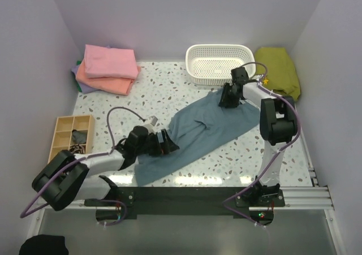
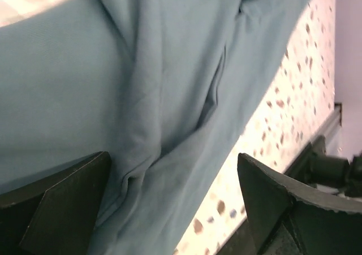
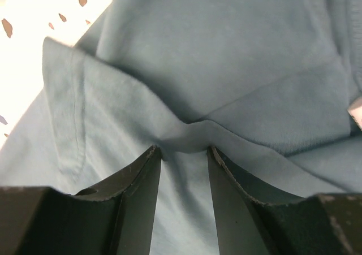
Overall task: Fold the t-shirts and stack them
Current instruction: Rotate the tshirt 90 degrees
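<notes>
A dusty blue-grey t-shirt (image 1: 206,132) lies spread out, rumpled, diagonally across the speckled table. My left gripper (image 1: 168,142) rests over its left edge. In the left wrist view it (image 2: 175,210) is wide open, with the shirt (image 2: 141,85) lying loose between the fingers. My right gripper (image 1: 228,99) is at the shirt's far right end. In the right wrist view it (image 3: 184,153) is narrowly open and pressed onto the shirt (image 3: 226,51), with a ridge of cloth bunched at its fingertips (image 3: 151,156). Folded pink (image 1: 110,60), salmon-orange (image 1: 107,83) and lavender (image 1: 83,87) shirts are stacked at the back left.
A white perforated basket (image 1: 220,56) stands at the back centre-right, just behind my right gripper. An olive-green cloth (image 1: 278,69) lies at the back right. A wooden compartment box (image 1: 64,132) sits at the left edge. Lavender walls close in three sides.
</notes>
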Tool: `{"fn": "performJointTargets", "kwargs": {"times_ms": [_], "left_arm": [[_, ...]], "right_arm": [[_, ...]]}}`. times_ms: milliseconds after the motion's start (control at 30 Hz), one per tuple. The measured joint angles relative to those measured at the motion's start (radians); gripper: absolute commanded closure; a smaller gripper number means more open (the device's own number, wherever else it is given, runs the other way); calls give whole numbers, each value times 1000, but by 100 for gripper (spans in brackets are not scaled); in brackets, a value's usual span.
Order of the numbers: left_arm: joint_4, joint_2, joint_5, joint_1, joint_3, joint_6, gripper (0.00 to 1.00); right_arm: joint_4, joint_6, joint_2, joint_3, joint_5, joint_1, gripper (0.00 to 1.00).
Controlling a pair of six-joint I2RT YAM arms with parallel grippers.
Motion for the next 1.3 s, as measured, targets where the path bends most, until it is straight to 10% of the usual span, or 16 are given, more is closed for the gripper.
{"fn": "performJointTargets", "kwargs": {"times_ms": [333, 633, 867, 1300], "left_arm": [[-101, -248, -12, -399, -141, -223, 0], [-550, -266, -257, -482, 122, -168, 0], [-712, -254, -573, -453, 488, 11, 0], [-384, 324, -407, -262, 645, 312, 0]], "right_arm": [[-150, -112, 220, 359, -42, 210, 57], [-57, -152, 209, 328, -121, 405, 55], [-68, -127, -94, 108, -2, 320, 51], [-97, -98, -703, -159, 207, 190, 47]]}}
